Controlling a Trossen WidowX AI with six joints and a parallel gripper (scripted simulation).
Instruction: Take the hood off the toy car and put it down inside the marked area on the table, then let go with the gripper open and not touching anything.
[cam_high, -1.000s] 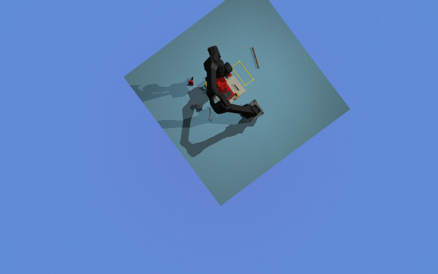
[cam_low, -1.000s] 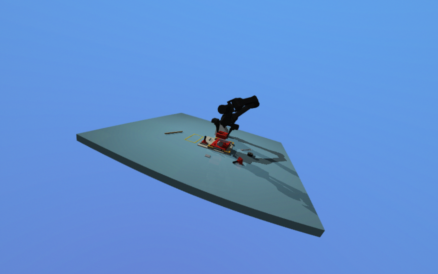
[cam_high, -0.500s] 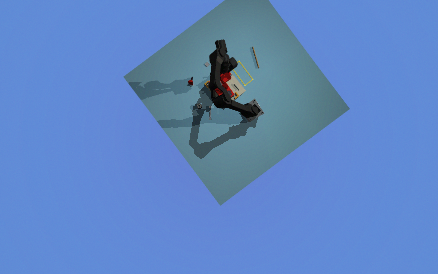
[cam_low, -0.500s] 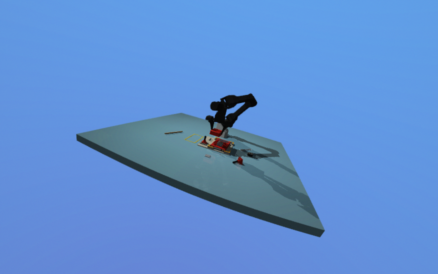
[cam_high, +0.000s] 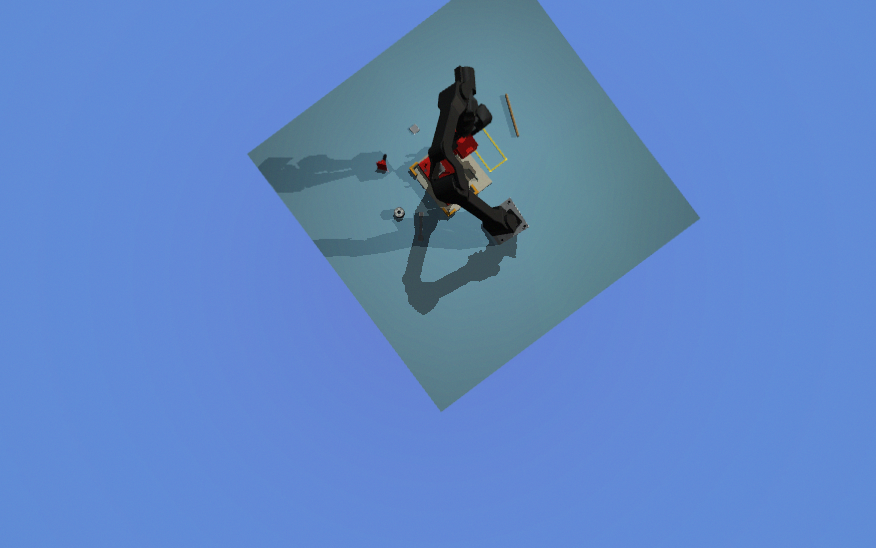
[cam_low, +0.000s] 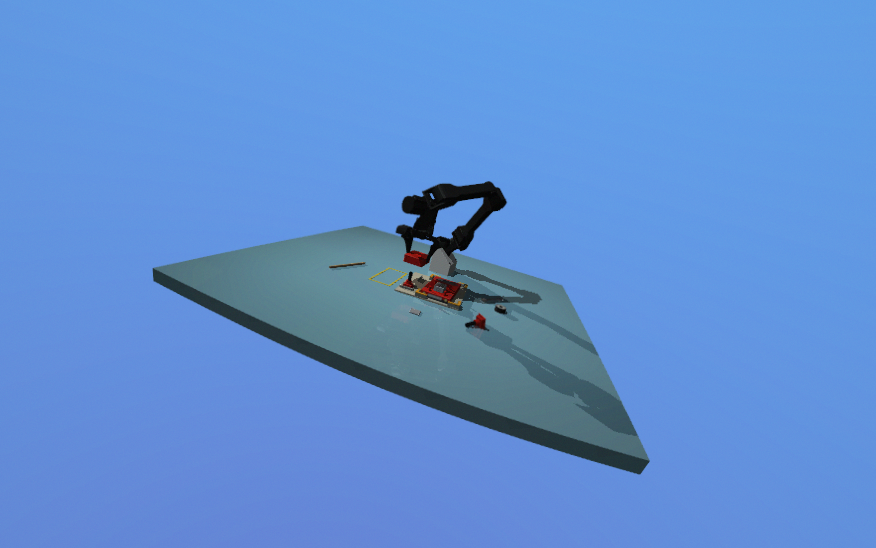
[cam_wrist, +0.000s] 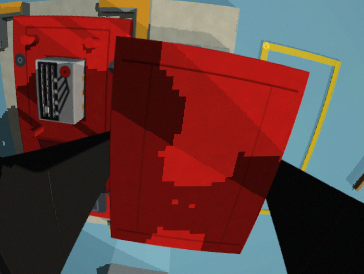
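The red hood (cam_high: 465, 146) (cam_low: 415, 258) (cam_wrist: 215, 125) is a flat box held level in the air. My gripper (cam_low: 419, 255) (cam_wrist: 193, 153) is shut on it, with one black finger at each side. The red toy car (cam_high: 428, 166) (cam_low: 430, 290) (cam_wrist: 98, 100) stands to the left of the hood in the wrist view, with a grey engine block (cam_low: 443, 285) (cam_wrist: 60, 90) uncovered on it. The yellow outline of the marked area (cam_high: 495, 144) (cam_low: 369, 279) (cam_wrist: 327, 100) lies on the table beside the car; the hood and a finger hide part of it in the wrist view.
A beige board (cam_high: 479, 177) (cam_wrist: 195, 20) is under the car. A short red part with a black lever (cam_low: 409, 281) stands near its edge. A thin brown stick (cam_high: 512, 116) (cam_low: 346, 264) lies beyond the outline. A wheel (cam_high: 399, 212) (cam_low: 500, 309), a red piece (cam_high: 381, 165) (cam_low: 479, 320) and a small grey plate (cam_high: 414, 129) (cam_low: 414, 312) lie around the car.
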